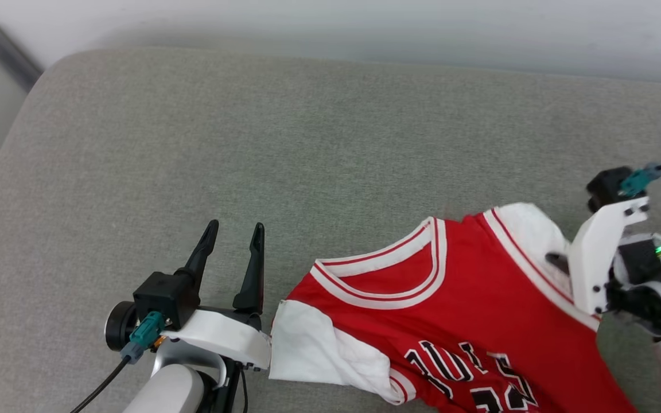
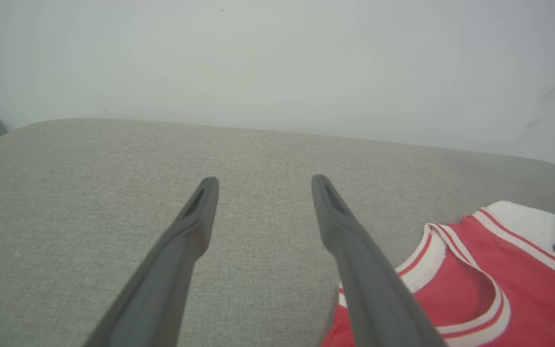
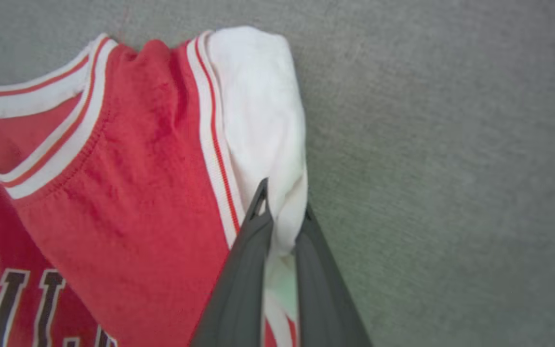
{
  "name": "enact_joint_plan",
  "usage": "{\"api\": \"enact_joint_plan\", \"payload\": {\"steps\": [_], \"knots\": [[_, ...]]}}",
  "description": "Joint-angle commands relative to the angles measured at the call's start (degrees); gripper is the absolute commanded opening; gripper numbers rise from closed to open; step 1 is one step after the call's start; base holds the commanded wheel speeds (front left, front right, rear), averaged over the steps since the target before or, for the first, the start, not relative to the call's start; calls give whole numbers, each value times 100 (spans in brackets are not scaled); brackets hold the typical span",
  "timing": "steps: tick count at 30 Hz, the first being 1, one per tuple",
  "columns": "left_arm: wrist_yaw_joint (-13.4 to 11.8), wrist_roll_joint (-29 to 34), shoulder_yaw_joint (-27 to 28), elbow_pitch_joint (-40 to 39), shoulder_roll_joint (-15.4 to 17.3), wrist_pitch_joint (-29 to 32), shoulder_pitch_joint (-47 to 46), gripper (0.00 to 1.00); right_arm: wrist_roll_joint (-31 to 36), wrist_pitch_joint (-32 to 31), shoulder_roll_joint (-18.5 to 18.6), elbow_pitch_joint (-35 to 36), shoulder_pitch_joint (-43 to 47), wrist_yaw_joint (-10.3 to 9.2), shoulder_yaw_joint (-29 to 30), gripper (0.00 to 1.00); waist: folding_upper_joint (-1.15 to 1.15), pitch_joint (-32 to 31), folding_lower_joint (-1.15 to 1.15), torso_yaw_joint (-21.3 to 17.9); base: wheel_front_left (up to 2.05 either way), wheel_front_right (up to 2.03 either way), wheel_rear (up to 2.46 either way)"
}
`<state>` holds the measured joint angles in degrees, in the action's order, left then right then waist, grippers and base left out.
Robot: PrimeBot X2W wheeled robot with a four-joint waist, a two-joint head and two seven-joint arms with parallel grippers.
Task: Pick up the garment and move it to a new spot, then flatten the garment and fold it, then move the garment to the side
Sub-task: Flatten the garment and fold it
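Note:
The garment (image 1: pixel 468 310), a red jersey with white sleeves, a striped collar and black letters, lies on the grey cushion at the lower right of the head view. My right gripper (image 3: pixel 282 202) is shut on the garment's white sleeve (image 3: pixel 263 125), pinching the cloth between its dark fingers. In the head view that gripper's tip (image 1: pixel 557 261) pokes out from behind its white wrist bracket onto the sleeve. My left gripper (image 1: pixel 234 229) stands open just left of the other white sleeve (image 1: pixel 313 344), with nothing between its fingers (image 2: pixel 200 212). The collar (image 2: pixel 455 270) is visible to the right of those fingers.
The grey fabric cushion (image 1: pixel 250 132) stretches far and left of the jersey. A pale wall (image 1: pixel 365 28) runs behind it. A metal rail (image 1: pixel 3 51) slants down at the upper left corner, beyond the cushion's rounded edge.

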<state>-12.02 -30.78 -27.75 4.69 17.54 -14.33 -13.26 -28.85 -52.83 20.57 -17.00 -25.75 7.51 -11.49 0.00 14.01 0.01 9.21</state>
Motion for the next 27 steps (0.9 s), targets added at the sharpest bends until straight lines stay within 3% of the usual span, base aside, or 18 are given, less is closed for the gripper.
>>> {"api": "enact_joint_plan", "payload": {"steps": [1, 9, 15, 20, 21, 22, 27], "knots": [[-6, 17, 22, 5, 32, -40, 61, 100, 2, 235, 120, 150, -120, -3, 150, 0, 0, -110, -1, -141, 0, 0, 0], [-51, -1, 70, -22, 127, -33, 194, 100, 162, 461, 125, 568, 505, -4, 1376, 0, 0, -358, -1, -460, 0, 0, 0], [-92, -22, 52, -65, 168, 22, 242, 100, 545, 608, -254, 565, 1467, -3, 2604, 0, 0, -426, -1, -557, 0, 0, 0], [-110, -51, 62, -87, 220, 71, 306, 100, 621, 1191, -610, 97, 1864, -3, 2944, 4, 0, -451, -1, -614, 0, 0, 0], [-121, -54, 62, -91, 237, 84, 323, 100, 693, 1379, -602, 46, 1885, -3, 2918, 46, 0, -458, -1, -620, 0, 0, 0], [-132, -50, 58, -86, 250, 100, 338, 100, 669, 1552, -647, -20, 1882, -3, 2903, 100, 0, -462, -1, -625, 0, 0, 0], [-166, -97, 70, -51, 312, 140, 450, 100, 849, 2663, -702, -88, 1976, -3, 2817, 100, 0, -625, -1, -649, 0, 0, 0]]}}
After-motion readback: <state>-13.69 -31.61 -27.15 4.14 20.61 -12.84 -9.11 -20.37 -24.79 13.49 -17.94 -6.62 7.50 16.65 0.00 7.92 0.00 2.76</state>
